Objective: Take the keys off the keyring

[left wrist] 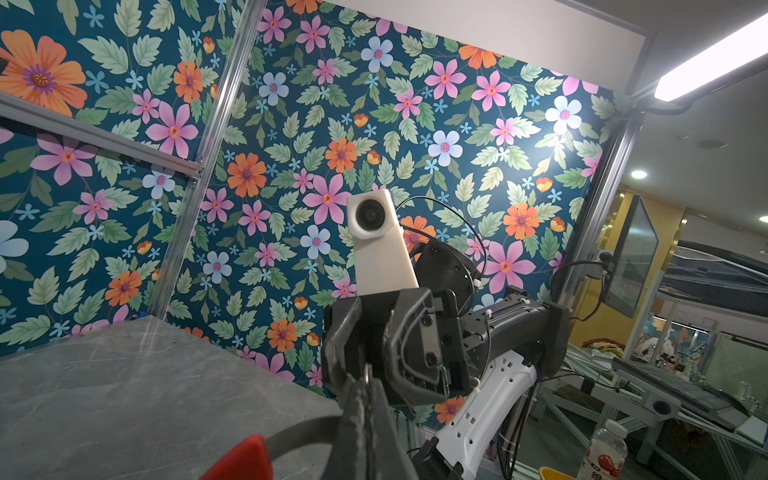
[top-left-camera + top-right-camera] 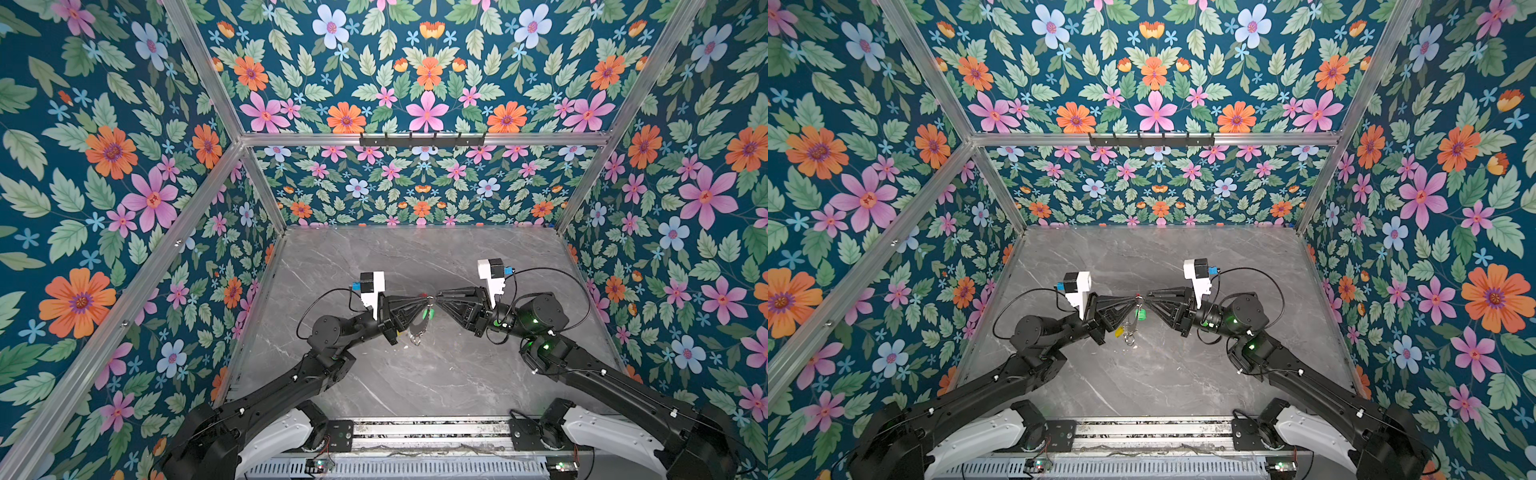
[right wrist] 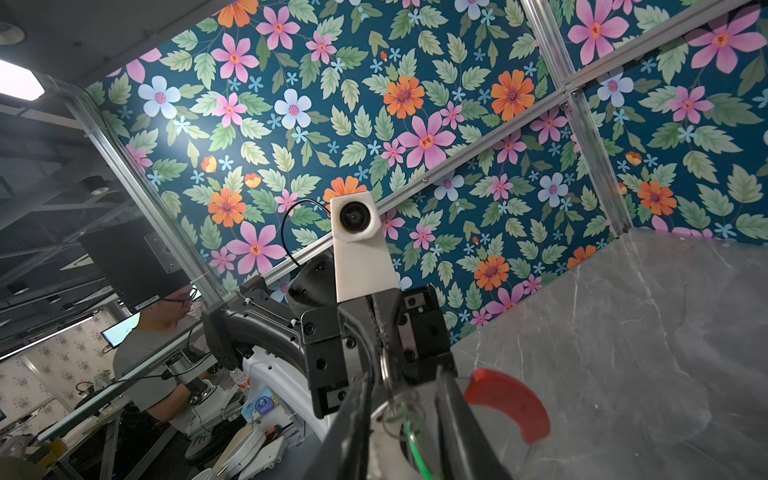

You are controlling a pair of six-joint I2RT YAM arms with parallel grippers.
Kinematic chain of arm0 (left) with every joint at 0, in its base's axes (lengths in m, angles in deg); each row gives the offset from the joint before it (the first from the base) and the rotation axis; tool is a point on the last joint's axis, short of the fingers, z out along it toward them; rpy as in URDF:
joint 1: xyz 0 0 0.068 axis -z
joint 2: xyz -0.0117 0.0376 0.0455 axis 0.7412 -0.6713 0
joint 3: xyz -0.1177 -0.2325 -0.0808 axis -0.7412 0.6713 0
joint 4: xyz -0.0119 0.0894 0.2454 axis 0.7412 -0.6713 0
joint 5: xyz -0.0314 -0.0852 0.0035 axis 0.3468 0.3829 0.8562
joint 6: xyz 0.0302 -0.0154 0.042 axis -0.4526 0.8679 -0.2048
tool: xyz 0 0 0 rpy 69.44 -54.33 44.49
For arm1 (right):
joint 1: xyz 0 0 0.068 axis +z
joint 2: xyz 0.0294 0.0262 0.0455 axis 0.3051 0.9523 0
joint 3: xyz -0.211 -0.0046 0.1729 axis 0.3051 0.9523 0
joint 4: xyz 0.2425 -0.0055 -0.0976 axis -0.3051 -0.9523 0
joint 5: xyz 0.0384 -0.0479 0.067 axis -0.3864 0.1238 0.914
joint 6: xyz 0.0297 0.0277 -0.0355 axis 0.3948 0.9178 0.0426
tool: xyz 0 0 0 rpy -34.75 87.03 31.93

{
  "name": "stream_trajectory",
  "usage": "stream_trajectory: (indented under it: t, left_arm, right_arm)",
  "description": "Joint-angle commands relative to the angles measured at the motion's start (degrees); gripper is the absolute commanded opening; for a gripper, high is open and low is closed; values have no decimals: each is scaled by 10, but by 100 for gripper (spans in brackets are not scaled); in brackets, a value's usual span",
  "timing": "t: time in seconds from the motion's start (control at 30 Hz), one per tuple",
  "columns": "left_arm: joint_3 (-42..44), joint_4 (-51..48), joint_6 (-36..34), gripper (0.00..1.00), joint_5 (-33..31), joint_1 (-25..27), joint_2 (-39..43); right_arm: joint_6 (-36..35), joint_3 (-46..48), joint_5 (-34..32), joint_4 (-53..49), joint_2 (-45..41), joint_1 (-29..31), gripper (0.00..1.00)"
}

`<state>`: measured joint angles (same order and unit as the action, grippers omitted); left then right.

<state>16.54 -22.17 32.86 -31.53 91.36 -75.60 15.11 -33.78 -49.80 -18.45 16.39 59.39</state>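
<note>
Both grippers meet tip to tip above the middle of the table (image 2: 415,374). My left gripper (image 2: 429,297) (image 1: 365,384) is shut on the thin grey keyring (image 1: 299,436), whose red sleeve (image 1: 241,461) (image 3: 507,403) curves off to one side. Below the tips hang the keys (image 2: 417,328) (image 2: 1130,328), one with a green tag (image 2: 428,313) (image 2: 1141,314), one with a yellow tag (image 2: 1119,331). My right gripper (image 2: 439,296) (image 3: 403,378) is open. Its jaws stand either side of small metal loops (image 3: 395,411) and the green tag (image 3: 415,444), with a gap showing.
Floral walls on aluminium rails close the table in on three sides. A black hook rack (image 2: 422,139) hangs on the back rail. Outside the cell, a bottle (image 1: 602,453) stands in the left wrist view and a seated person (image 3: 166,332) shows in the right wrist view.
</note>
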Motion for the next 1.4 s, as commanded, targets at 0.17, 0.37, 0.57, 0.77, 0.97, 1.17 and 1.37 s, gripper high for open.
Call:
stream_trajectory:
  t: [0.17,0.37,0.57,0.77,0.97,1.17,1.37]
  left_arm:
    - [3,36,4,0,-15,0,-1]
    - [2,42,7,0,-18,0,-5]
    - [0,50,14,0,-14,0,-11]
    - [1,52,16,0,-12,0,-14]
    - [3,52,25,0,-11,0,-16]
    - [12,-21,19,45,-15,0,21]
    - [-11,-220,-32,52,-14,0,96]
  right_arm:
    - [16,-1,18,43,8,5,23]
    - [17,-1,20,43,12,6,18]
    - [18,-4,24,42,17,5,11]
    - [18,-5,24,40,20,6,5]
    - [0,-12,20,-5,7,6,0]
    - [-64,-44,13,-180,-32,6,0]
    - [-191,-143,17,-459,-40,5,0]
